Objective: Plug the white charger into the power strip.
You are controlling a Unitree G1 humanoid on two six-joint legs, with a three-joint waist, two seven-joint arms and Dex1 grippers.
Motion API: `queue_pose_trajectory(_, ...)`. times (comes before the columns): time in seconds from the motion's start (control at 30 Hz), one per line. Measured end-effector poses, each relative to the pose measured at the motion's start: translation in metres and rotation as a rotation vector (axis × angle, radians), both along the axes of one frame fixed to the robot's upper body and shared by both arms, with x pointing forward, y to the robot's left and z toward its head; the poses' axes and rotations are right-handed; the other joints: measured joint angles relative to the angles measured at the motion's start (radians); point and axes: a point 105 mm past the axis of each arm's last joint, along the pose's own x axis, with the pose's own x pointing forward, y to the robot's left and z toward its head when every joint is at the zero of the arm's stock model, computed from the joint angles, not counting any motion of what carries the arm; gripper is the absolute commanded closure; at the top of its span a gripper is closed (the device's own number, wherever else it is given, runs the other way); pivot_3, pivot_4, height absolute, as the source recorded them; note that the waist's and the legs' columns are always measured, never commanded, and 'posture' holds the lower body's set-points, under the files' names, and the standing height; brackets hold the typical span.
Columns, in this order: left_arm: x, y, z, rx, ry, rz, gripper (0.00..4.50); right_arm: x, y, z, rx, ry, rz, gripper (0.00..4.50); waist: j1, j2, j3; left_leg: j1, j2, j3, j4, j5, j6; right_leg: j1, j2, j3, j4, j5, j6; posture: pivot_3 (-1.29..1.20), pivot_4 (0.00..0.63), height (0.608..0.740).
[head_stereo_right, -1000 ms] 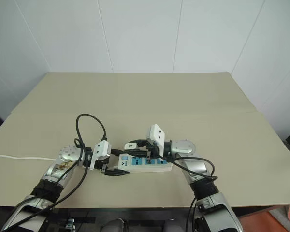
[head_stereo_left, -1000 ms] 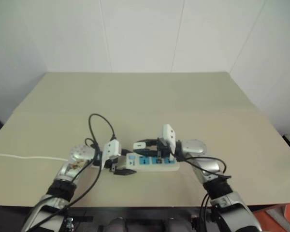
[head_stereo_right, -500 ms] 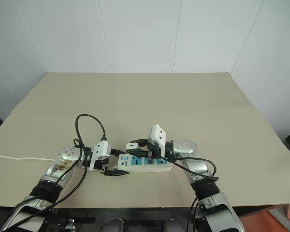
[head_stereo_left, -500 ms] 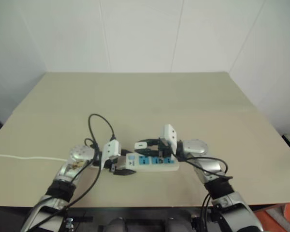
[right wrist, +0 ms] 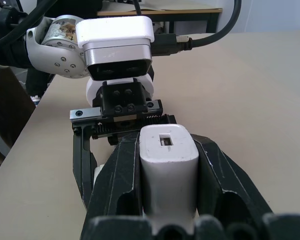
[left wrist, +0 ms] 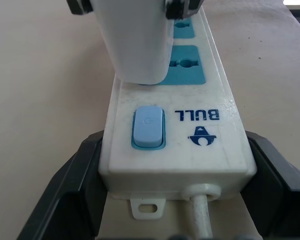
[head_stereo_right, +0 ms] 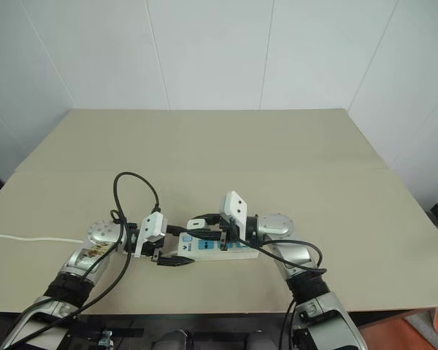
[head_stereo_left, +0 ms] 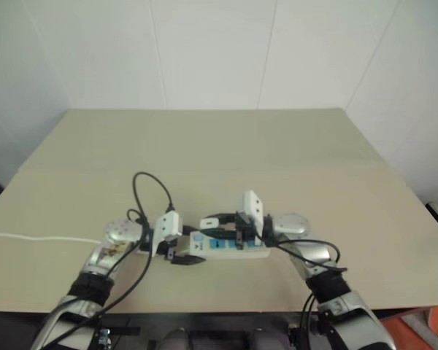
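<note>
Left wrist view: left claw (left wrist: 177, 195) clamps the power strip's (left wrist: 200, 150) switch end (right claw (right wrist: 165, 200) pinching the white charger (right wrist: 168, 165)).

Both arms reach in over the table from the near edge, elbows bent, so that the two grippers meet nose to nose in front of the body. The left gripper (head_stereo_right: 173, 259) points toward the right one and tips slightly downward; its two black fingers (left wrist: 77, 185) are clamped on either side of the power strip (left wrist: 177, 150) at the switch end. The right gripper (head_stereo_right: 204, 222) points level toward the left one and sits a little higher, just above the left fingertips. Its black fingers (right wrist: 117, 185) are closed tight on the white charger (right wrist: 168, 167), which sticks out between them.
</note>
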Motion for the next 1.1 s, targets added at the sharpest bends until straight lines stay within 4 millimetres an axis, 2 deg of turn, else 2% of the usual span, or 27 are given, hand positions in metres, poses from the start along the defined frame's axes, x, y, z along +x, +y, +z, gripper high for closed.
queue_pose_trajectory(1.1, -0.0046, -0.0006, -0.0006, 0.002, 0.012, 0.006, 1.21, -0.0008, -0.0053, -0.006, -0.003, 0.001, 0.023, 3.39, 0.001, 0.0, 0.0, 0.0, 0.0, 0.0, 0.0, 0.0, 0.0, 0.001, 0.0, 0.0, -0.001, 0.0, 0.0, 0.0, 0.15, 0.74)
